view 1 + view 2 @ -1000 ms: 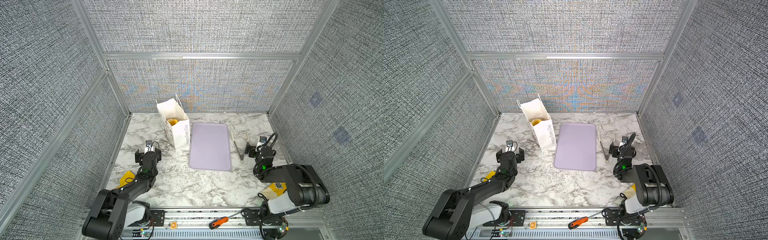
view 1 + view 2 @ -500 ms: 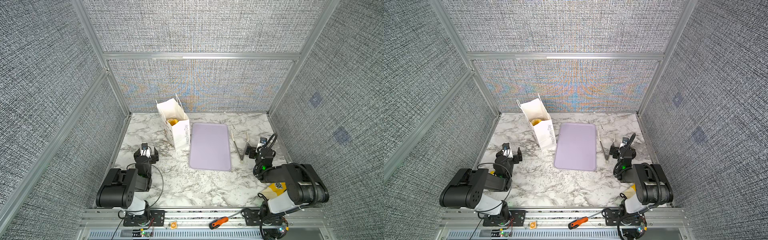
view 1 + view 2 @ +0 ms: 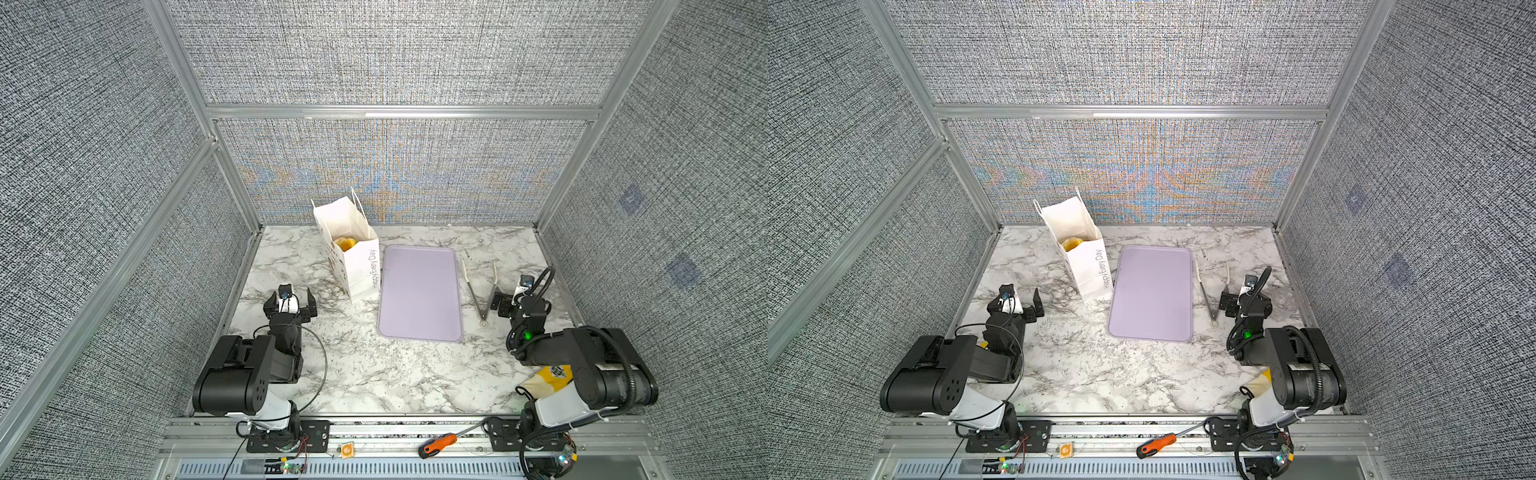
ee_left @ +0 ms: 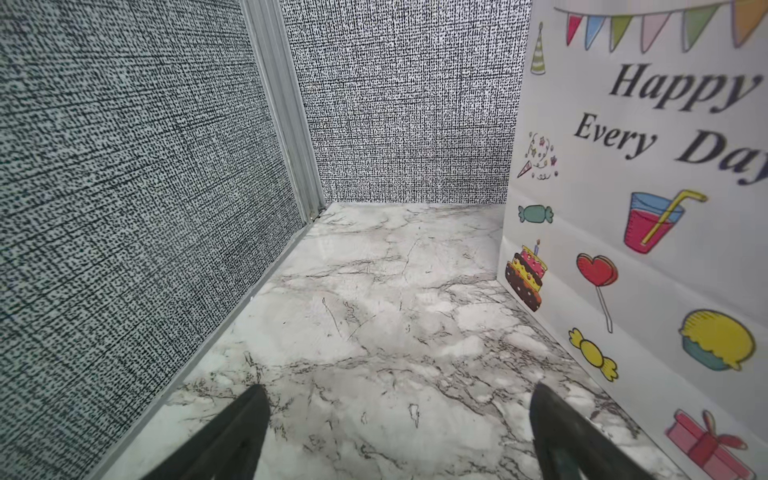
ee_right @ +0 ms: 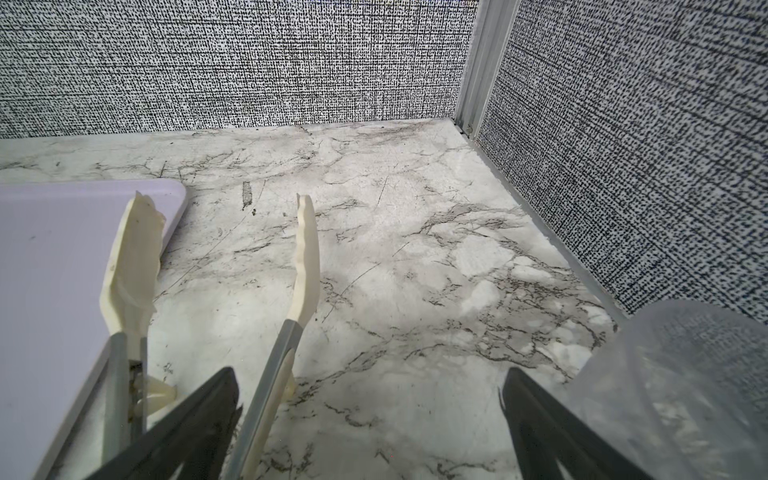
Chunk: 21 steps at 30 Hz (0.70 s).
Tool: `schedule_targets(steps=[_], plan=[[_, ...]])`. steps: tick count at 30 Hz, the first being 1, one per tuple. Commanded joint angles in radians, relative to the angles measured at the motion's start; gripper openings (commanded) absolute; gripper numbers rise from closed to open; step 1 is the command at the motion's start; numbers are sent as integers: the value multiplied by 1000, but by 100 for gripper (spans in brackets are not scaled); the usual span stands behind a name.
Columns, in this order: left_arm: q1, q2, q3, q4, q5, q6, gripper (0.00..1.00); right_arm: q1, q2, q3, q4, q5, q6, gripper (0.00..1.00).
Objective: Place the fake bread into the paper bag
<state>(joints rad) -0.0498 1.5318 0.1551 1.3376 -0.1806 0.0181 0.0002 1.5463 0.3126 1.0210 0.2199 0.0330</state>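
Fake bread [image 3: 345, 243] shows only as glossy golden-yellow lumps, deep inside the open mouth of the paper bag [image 3: 358, 266]; in both top views [image 3: 1073, 243] their shapes cannot be told apart. The bag [image 3: 1089, 268] stands upright near the back left of the table, tall, white and creased, with thin cord handles and grey "Happy Every Day" lettering. The left wrist view shows its broad face [image 4: 665, 216] printed with bunting, a drink, a lollipop, sweets and a cake.

Just beside it lies a flat lilac tray [image 3: 419, 291], a smooth rectangle with rounded corners and a low rim [image 5: 50, 270]. Beyond that rest the tongs [image 3: 482, 291], grey-handled with cream scalloped tips [image 5: 305, 257], spread in a V.

The left gripper [image 3: 290, 302] sits low near the bag, jaws wide apart and empty [image 4: 398, 388]. The right gripper [image 3: 519, 301] is spread just as wide [image 5: 370, 372], holding nothing; one dark finger [image 5: 199, 415] lies against or just beside the tongs' handle, which I cannot tell.

The table [image 3: 374, 374] is glossy white marble with grey veining. Grey woven panels in aluminium framing wall it in. A yellow glove [image 3: 548, 376] lies under the right arm, and an orange-handled screwdriver [image 3: 436, 444] lies on the front rail.
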Motion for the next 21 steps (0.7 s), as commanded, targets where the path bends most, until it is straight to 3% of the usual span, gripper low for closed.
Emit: schedule_targets(steps=[1,21], plan=[[1,1,3,34,1,-8,99,0,0,1,25,7,12,100],[-1,4,6,30,9,-3,99,0,0,0,26,7,10,99]])
